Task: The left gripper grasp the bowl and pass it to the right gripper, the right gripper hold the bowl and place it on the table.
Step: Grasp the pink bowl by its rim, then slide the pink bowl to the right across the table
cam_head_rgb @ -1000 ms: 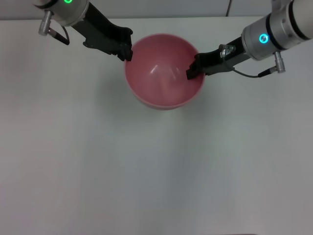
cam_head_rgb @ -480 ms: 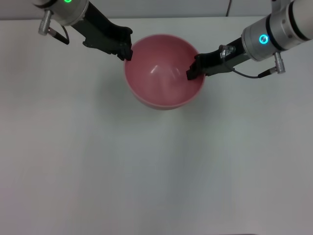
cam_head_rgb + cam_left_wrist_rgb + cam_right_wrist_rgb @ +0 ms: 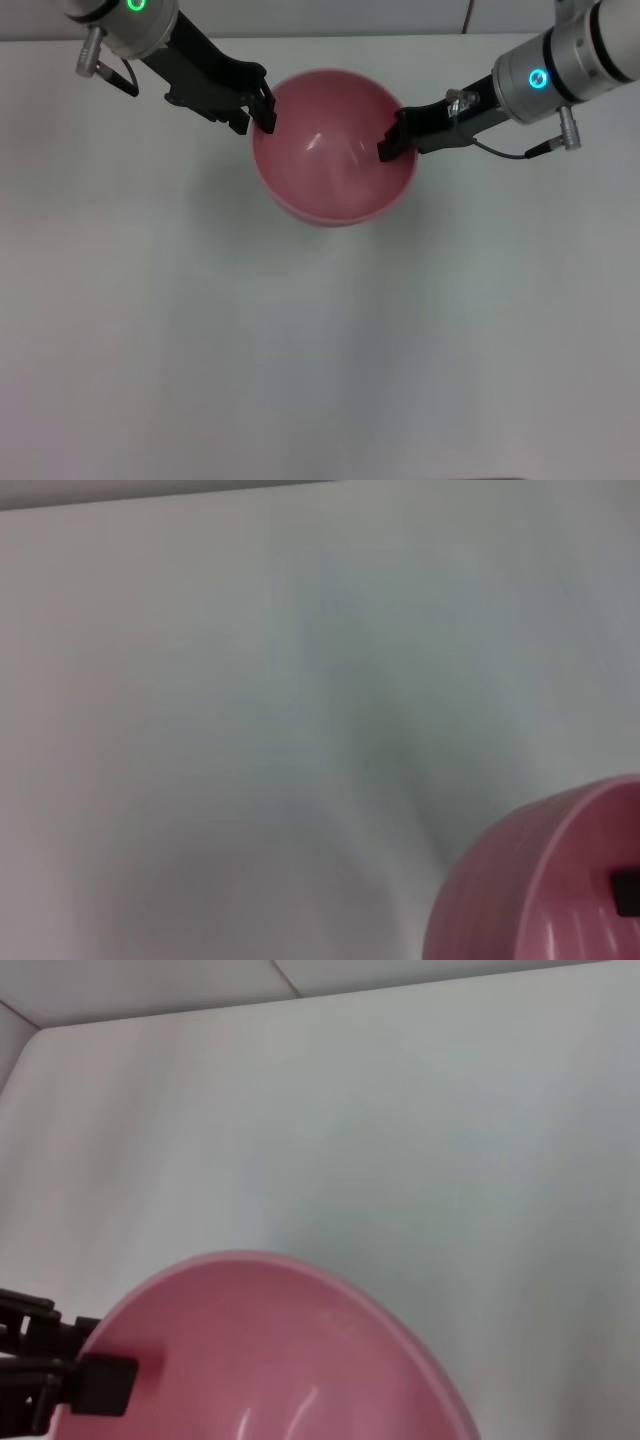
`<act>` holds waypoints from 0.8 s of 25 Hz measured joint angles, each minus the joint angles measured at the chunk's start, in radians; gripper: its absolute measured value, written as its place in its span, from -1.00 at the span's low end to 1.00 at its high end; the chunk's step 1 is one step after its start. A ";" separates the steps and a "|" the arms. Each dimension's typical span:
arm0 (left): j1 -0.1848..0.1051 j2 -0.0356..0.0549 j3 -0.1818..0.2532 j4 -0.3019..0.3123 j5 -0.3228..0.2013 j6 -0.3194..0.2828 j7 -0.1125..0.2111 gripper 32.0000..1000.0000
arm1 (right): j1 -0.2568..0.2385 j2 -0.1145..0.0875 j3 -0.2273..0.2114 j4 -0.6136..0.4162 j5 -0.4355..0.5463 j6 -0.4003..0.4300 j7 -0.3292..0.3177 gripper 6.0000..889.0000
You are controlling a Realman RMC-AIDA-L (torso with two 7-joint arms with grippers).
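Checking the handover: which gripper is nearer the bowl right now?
Neither clearly: both are at its rim. The right gripper grips the bowl at its right rim; the left gripper, jaws open, is at the left rim.

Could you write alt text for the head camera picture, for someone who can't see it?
A pink bowl is held above the far side of a white table, with two black grippers at its rim: the left gripper open beside one edge, the right gripper shut on the opposite edge.

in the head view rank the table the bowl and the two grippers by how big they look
1. Table.
2. Bowl.
3. Left gripper and right gripper: look alike, no clear order.
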 joint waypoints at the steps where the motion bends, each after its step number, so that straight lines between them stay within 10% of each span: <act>1: -0.001 0.0007 0.000 -0.002 -0.002 -0.001 0.000 -0.61 | 0.000 0.000 0.000 -0.001 0.000 0.001 0.000 -0.81; 20: -0.005 0.0057 -0.002 -0.001 -0.007 -0.010 -0.015 0.64 | -0.006 0.000 0.000 -0.001 0.002 -0.002 0.000 -0.82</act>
